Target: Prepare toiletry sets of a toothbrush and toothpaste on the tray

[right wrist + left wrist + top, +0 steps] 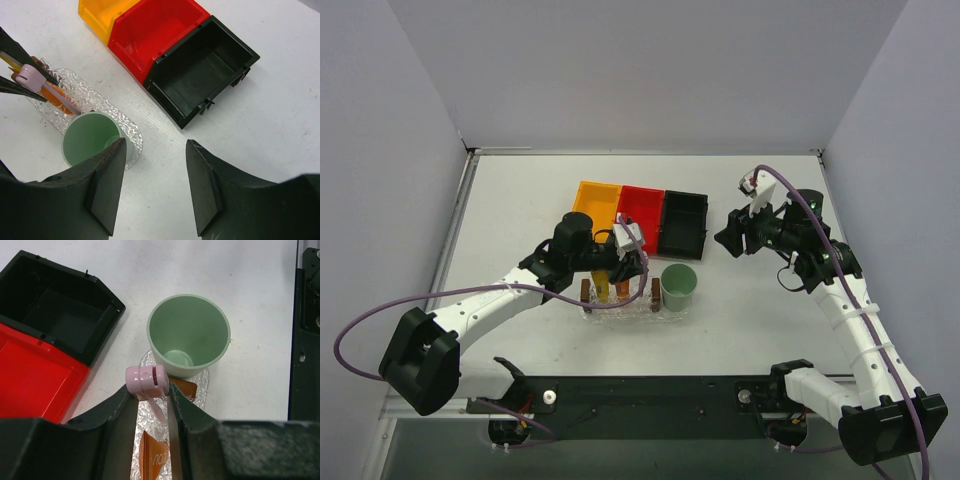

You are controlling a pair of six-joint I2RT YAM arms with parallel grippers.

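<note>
The top camera looks down from the near edge over the whole worktop (770,320). The left wrist camera sits close above the tray (202,384) and green cup (190,330); the right wrist camera sees both from farther off, beside the black bin (205,75)

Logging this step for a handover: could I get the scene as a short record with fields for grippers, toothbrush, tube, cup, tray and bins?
left gripper: shut on the toothbrush, over the tray
right gripper: open, empty, off the tray, near the black bin
toothbrush: pink head sticks out past the jaws
orange tube: lying on the tray
cup: green, upright, empty, standing on one end of the tray
bins: orange bin, red bin, black bin in a row; red and black empty
</note>
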